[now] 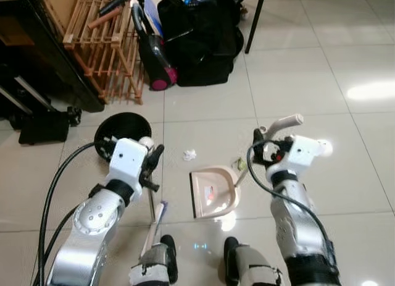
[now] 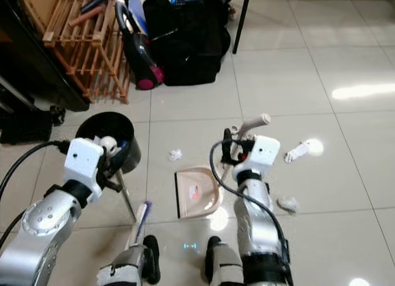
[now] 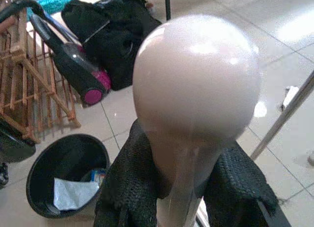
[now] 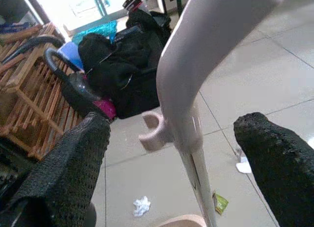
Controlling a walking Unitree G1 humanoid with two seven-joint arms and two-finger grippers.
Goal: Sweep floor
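Observation:
My left gripper point(image 3: 180, 187) is shut on the broom handle just below its pale round knob point(image 3: 196, 75). The thin metal shaft point(image 1: 151, 199) runs down to the bristles point(image 1: 159, 213) on the tiles by my feet. A beige dustpan point(image 1: 213, 192) lies on the floor between my arms, and its long handle point(image 1: 282, 123) rises to my right gripper point(image 4: 171, 126). That gripper is open, with a black finger point(image 4: 73, 168) on each side of the handle and a gap to it. Crumpled paper scraps point(image 1: 189, 154) point(image 2: 298, 151) point(image 2: 287, 203) and a green wrapper point(image 1: 239, 165) lie on the tiles.
A black bin point(image 1: 123, 128) holding some trash stands at front left. Behind it are a wooden rack point(image 1: 105, 45), a hand vacuum point(image 1: 154, 57), a black bag point(image 1: 203, 39) and a dark table leg point(image 1: 255, 20). Open tiled floor point(image 1: 321, 70) lies to the right.

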